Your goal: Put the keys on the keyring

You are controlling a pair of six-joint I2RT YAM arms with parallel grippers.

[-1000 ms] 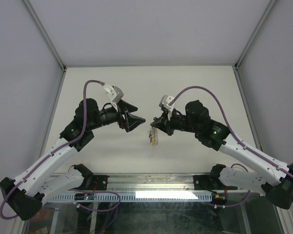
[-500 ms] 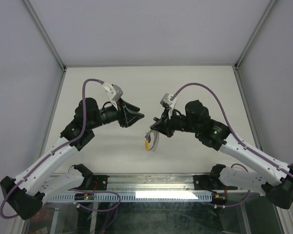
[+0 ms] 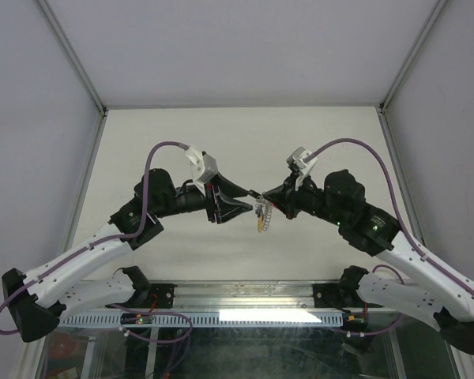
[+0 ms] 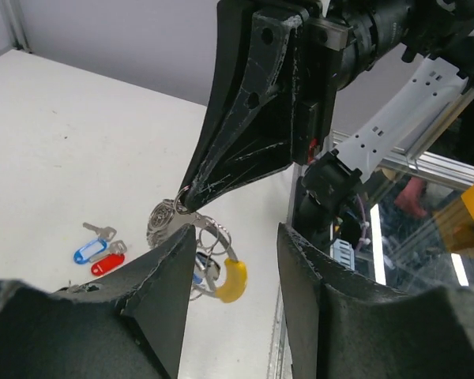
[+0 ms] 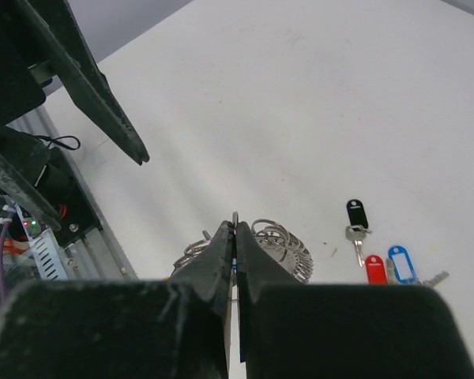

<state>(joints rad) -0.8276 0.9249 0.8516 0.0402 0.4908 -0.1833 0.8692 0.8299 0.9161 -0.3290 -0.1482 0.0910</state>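
My right gripper [image 3: 263,197] is shut on the top of the keyring [image 3: 261,218] and holds it hanging above the table. In the left wrist view the keyring [image 4: 213,241] is silvery loops with a yellow arc [image 4: 231,282] at the bottom and a bit of blue among the loops. My left gripper [image 4: 237,229] is open, its fingertips close to the hanging ring. I cannot tell whether they touch it. Loose keys lie on the table: blue tag [image 4: 88,253], red tag [image 4: 107,263]. The right wrist view shows my right gripper [image 5: 235,230], the ring's loops [image 5: 288,245], and black [image 5: 357,212], red [image 5: 375,268] and blue [image 5: 400,263] tags.
The white table [image 3: 316,142] is walled at the back and both sides. An aluminium rail with cables [image 3: 245,296] runs along the near edge and shows in the left wrist view [image 4: 426,162]. The loose keys lie on the table below the ring.
Both grippers have shifted to the right. My left gripper has closed in on the ring, its open fingers now near it. My right gripper still holds the ring.
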